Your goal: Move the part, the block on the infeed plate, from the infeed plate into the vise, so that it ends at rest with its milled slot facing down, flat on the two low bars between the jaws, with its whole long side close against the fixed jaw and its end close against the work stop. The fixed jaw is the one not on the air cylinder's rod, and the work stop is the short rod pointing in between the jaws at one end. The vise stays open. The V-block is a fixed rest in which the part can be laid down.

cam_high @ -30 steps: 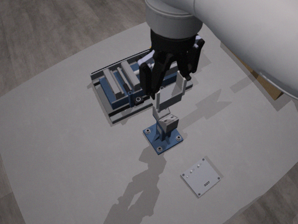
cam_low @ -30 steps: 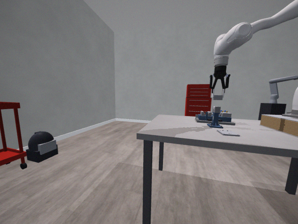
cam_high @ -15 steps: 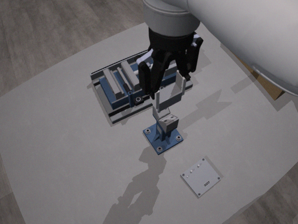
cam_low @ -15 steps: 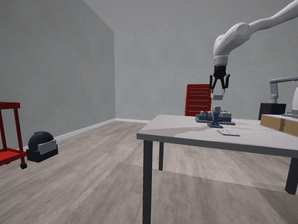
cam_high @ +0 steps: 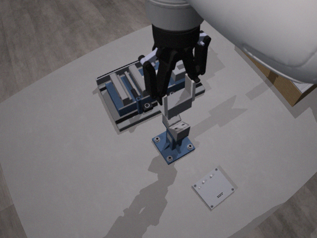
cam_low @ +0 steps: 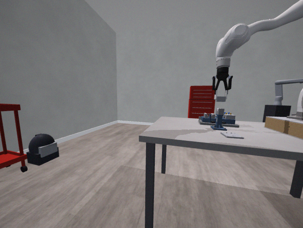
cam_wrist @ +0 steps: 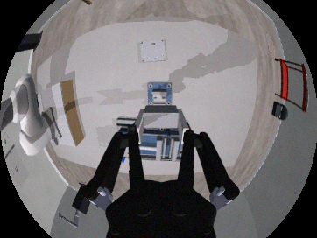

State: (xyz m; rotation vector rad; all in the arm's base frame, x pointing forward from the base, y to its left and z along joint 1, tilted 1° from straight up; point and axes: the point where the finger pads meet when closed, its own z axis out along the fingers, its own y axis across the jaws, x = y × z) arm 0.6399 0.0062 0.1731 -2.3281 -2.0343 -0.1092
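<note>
My gripper clamped on the part, held above the V-block, vise behind, infeed plate bare.

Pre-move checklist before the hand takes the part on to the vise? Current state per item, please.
1. Part gripped in hand: ok.
2. Part clear above V-block: ok, a gap shows in the exterior view.
3. Infeed plate vacated: ok.
4. Vise open, gap between the jaws: ok.
5. Slot facing down: cannot tell.
6. Work stop unobstructed: cannot tell, the hand hides part of the vise.
</note>
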